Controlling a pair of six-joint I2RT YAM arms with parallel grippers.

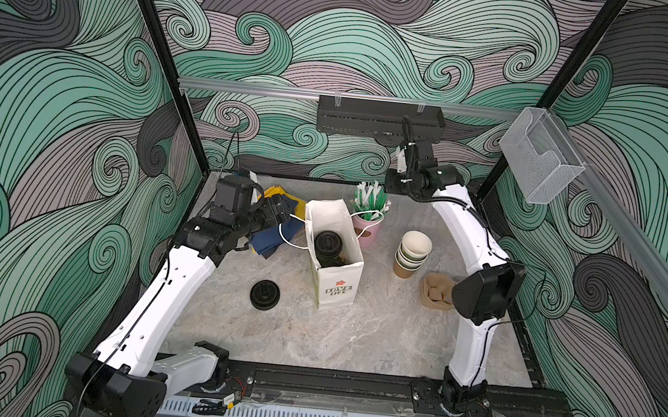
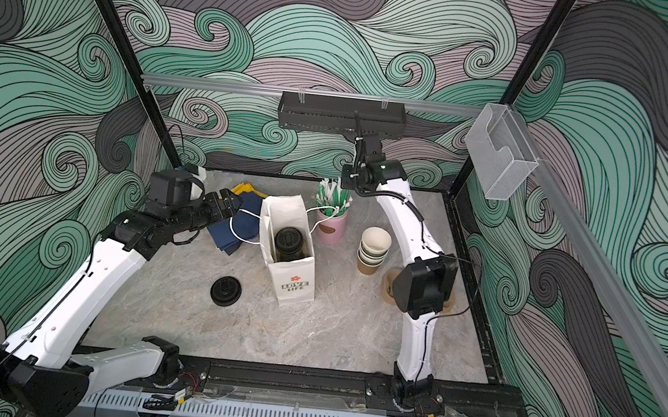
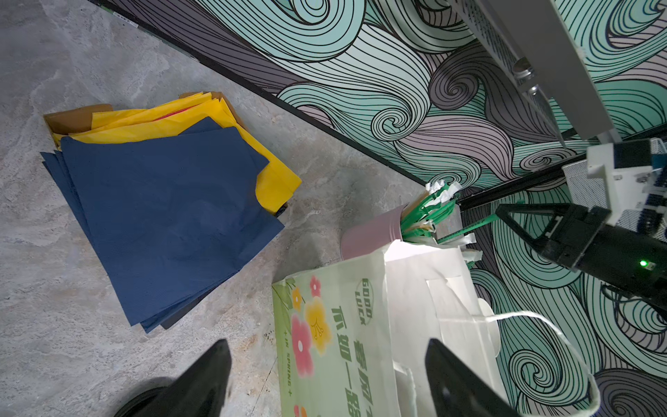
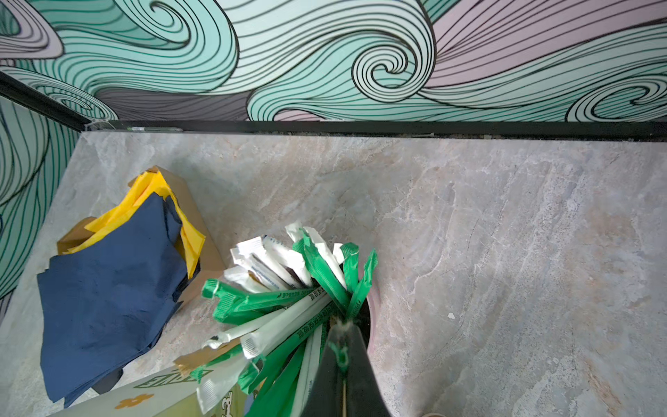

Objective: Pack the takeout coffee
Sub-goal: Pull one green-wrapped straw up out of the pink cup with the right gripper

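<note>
A takeout coffee (image 1: pixel 327 247) (image 2: pixel 288 242), an olive-green cup with a black sip lid, stands inside the white paper bag (image 1: pixel 337 289) (image 2: pixel 295 285) (image 3: pixel 335 325) at mid-table. My left gripper (image 3: pixel 326 343) (image 1: pixel 286 213) is open at the bag's left side, short of its flowered wall. My right gripper (image 4: pixel 343 332) (image 3: pixel 500 211) is above the pink cup (image 1: pixel 367 231) (image 4: pixel 373 299) behind the bag. It is shut on a green-wrapped stick (image 3: pixel 465 231) among several green and white wrapped sticks (image 4: pixel 288 289).
A loose black lid (image 1: pixel 264 294) (image 2: pixel 225 291) lies left of the bag. Blue and yellow napkins (image 3: pixel 162 216) (image 4: pixel 108 289) lie at the back left. A stack of lidless cups (image 1: pixel 412 252) and a brown cup carrier sit at the right, by the right arm.
</note>
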